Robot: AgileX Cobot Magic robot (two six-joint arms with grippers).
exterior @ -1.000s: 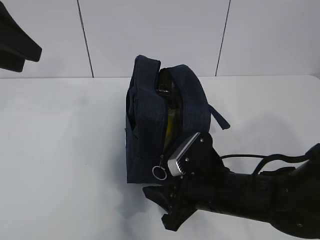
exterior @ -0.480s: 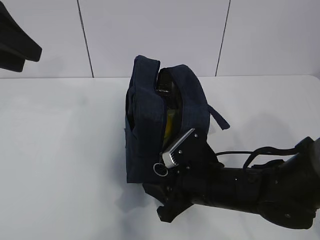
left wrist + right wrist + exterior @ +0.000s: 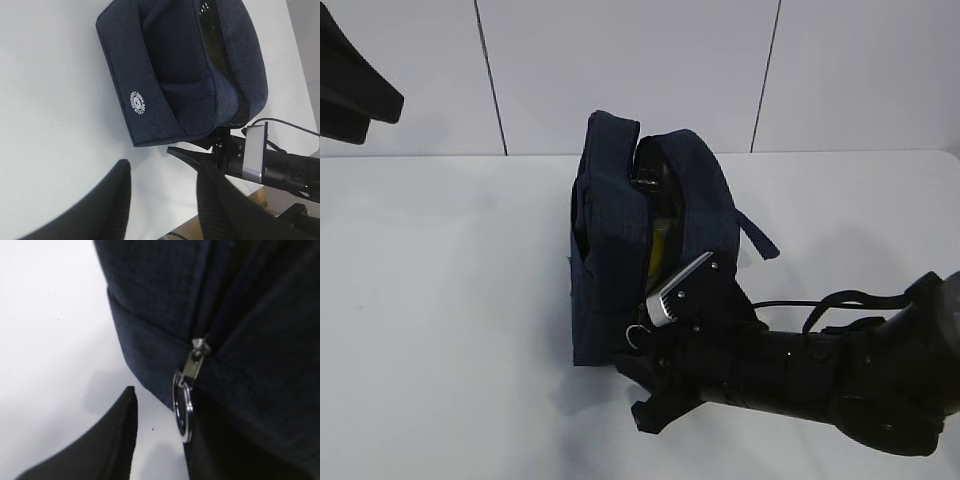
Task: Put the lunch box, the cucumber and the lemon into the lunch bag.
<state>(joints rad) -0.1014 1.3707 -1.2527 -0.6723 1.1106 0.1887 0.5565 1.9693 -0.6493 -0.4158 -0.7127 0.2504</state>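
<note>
The navy lunch bag (image 3: 610, 260) stands upright on the white table with its zipper gaping at the top. Inside the gap, the dark glossy cucumber (image 3: 650, 175) shows above a yellow patch (image 3: 662, 240); I cannot tell whether that patch is the lemon. The lunch box is hidden. My right gripper (image 3: 638, 392) is at the bag's lower front corner. Its jaws are open around the silver ring pull (image 3: 182, 412), which lies against the right finger. My left gripper (image 3: 162, 162) hangs open and empty, high above the table to the left of the bag (image 3: 170, 75).
The left arm (image 3: 350, 90) sits at the upper left of the exterior view, away from the bag. A strap handle (image 3: 757, 232) sticks out of the bag's right side. The table's near edge (image 3: 225, 205) runs close behind the right arm.
My right gripper slid in towards the bag's lower corner and its jaws narrowed, bringing the ring pull between the fingers. The left arm and the bag stayed still.
</note>
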